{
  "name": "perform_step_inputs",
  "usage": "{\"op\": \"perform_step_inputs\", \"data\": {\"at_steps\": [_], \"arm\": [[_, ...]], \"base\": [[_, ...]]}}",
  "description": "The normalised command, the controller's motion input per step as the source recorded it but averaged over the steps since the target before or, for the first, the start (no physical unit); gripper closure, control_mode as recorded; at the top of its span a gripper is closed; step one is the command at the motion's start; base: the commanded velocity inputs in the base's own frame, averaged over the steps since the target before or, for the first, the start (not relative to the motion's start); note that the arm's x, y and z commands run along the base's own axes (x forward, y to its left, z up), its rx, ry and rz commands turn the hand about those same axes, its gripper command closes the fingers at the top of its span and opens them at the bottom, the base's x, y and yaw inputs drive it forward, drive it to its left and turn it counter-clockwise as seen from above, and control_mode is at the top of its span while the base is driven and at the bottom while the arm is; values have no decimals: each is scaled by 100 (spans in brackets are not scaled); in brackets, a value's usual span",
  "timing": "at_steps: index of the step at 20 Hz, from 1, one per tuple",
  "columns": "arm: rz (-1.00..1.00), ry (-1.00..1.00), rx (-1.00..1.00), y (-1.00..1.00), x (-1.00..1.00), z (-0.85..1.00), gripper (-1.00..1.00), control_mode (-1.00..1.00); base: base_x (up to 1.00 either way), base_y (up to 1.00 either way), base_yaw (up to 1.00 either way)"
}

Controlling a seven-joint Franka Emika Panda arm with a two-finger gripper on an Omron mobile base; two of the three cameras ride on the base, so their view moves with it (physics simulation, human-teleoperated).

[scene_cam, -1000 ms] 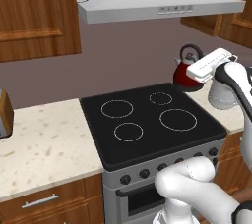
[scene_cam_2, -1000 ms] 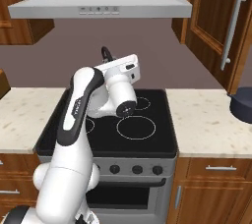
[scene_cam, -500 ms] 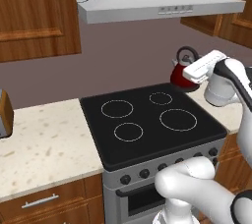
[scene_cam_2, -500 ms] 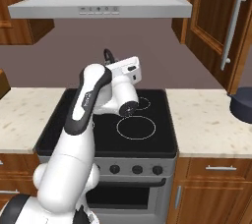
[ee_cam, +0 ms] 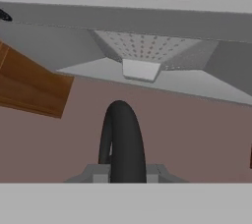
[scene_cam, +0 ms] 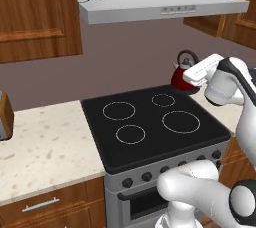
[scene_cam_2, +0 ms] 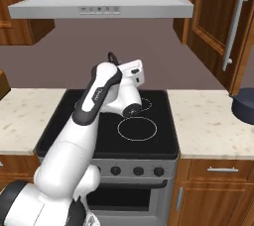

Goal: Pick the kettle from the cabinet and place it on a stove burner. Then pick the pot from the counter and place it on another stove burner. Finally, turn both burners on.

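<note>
At the right of the left base view, the red kettle [scene_cam: 184, 75] hangs above the back right corner of the black cooktop [scene_cam: 150, 137], its lid on, near the small back burner [scene_cam: 163, 100]. The gripper [ee_cam: 123, 171] is clenched on its black arched handle. At the right edge of the right base view, the dark pot [scene_cam_2: 244, 107] sits on the counter [scene_cam_2: 208, 125]; its inside is hidden.

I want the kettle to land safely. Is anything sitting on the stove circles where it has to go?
No. The kettle, held by the end effector, hangs at the cooktop's back right corner; nothing visible sits on the stove burner circles.
</note>
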Motion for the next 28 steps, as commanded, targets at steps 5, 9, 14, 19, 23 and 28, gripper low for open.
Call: {"op": "perform_step_inputs", "data": {"at_steps": [5,9,14,19,23,28], "arm": [[0,0,0,-5,17,-21,100,-100],[0,0,0,-1,15,-24,100,-100],[0,0,0,-5,16,-21,100,-100],[0,0,0,-5,16,-17,100,-100],[0,0,0,-3,13,-15,100,-100],[0,0,0,0,5,-13,100,-100]], "base": [[0,0,0],[0,0,0],[0,0,0],[0,0,0],[0,0,0],[0,0,0]]}}
